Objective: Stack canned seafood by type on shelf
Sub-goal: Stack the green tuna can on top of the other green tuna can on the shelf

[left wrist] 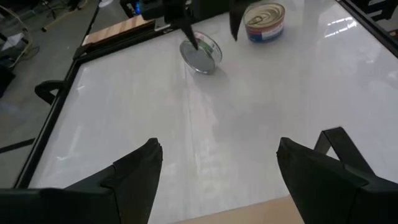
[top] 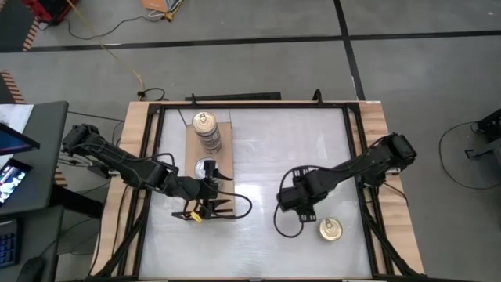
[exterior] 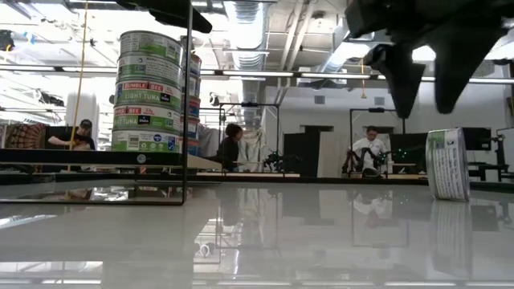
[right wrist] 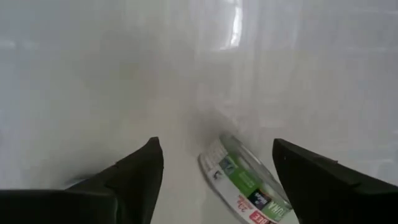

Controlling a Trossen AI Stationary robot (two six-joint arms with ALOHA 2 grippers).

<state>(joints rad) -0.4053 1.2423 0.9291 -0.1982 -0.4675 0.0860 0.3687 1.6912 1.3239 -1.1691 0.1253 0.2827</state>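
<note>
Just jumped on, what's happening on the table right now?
Tins are being stacked on the shelf; a tall stack already stands at its far end. The right end effector is open just above a green-label tin that is tipped on its edge on the white tabletop, not gripped. A gold-topped tin lies flat close by. The left end effector waits open at the shelf's near end.

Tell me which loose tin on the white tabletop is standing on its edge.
The green-labelled tin under the right gripper: it stands tilted on its rim, while the gold-topped tin beside it lies flat.
</note>
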